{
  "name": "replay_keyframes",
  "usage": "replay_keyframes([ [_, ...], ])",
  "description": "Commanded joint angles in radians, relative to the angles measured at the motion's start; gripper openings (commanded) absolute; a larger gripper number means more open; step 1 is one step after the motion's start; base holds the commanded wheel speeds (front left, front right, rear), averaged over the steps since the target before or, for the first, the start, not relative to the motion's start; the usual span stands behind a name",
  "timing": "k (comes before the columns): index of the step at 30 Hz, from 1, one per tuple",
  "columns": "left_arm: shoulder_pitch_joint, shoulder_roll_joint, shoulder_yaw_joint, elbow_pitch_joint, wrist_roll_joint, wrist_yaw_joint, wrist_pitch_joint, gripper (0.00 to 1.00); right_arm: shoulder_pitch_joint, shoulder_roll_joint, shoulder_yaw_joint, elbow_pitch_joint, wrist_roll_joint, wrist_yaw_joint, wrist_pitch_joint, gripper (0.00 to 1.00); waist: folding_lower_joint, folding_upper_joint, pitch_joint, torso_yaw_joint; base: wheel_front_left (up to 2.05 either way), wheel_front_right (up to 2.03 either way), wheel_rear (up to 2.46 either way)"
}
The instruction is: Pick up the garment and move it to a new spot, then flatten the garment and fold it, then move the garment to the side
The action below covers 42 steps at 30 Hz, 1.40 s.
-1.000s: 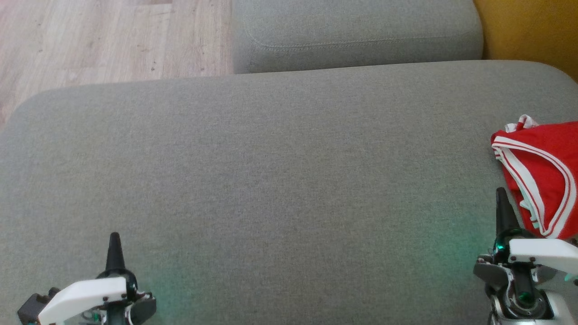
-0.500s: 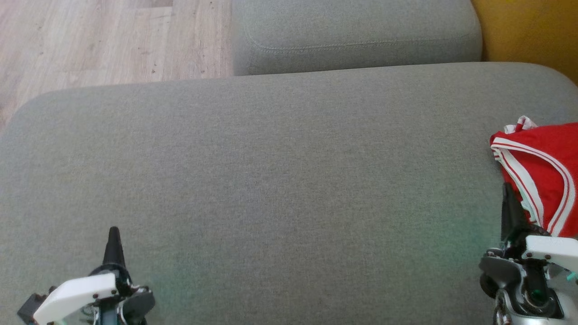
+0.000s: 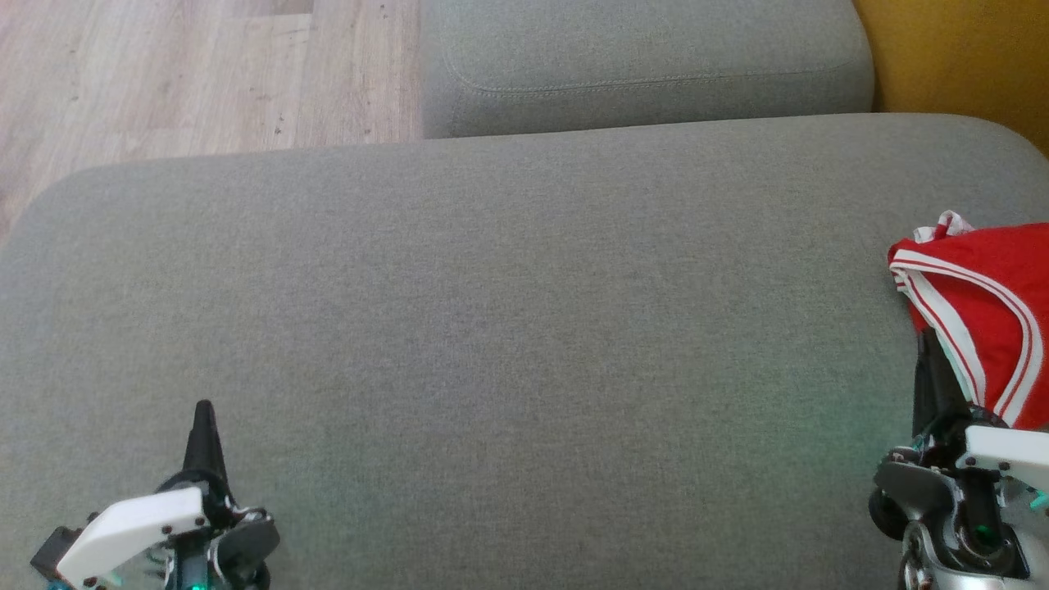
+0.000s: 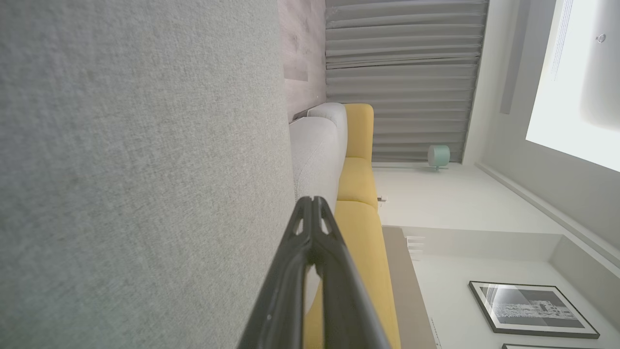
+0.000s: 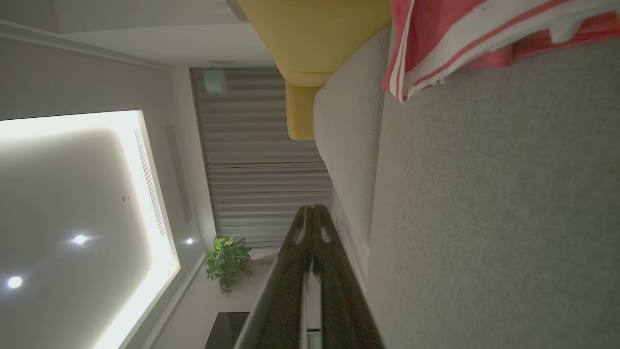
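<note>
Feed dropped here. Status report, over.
Left gripper shut, empty. Right gripper shut beside red white-striped garment, not holding it. Garment on grey cushion's right edge. No obstruction.

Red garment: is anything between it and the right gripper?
Nothing visible does. The right gripper, jaws shut, points at the red garment's near edge over bare grey cushion; whether they touch is unclear.

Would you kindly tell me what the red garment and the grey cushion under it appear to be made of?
The garment looks like thin, smooth sports fabric, probably synthetic: it drapes in soft folds and carries white striped trim. The cushion looks like matte woven upholstery cloth: a fine heathered grey weave shows up close.
</note>
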Motion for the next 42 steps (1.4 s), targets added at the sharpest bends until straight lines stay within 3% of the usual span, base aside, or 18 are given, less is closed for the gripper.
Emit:
replay_keyframes([
  [1,-0.048,0.007,0.041,-0.036,-0.006,-0.006,0.007,0.0,-0.017,-0.004,0.02,-0.041,0.007,-0.001,0.006,0.0,0.0,0.0,0.0,0.0,0.0,0.0,0.0],
  [42,-0.048,0.007,0.041,-0.036,-0.006,-0.006,0.007,0.0,-0.017,-0.004,0.021,-0.041,0.007,-0.001,0.006,0.0,0.0,0.0,0.0,0.0,0.0,0.0,0.0],
])
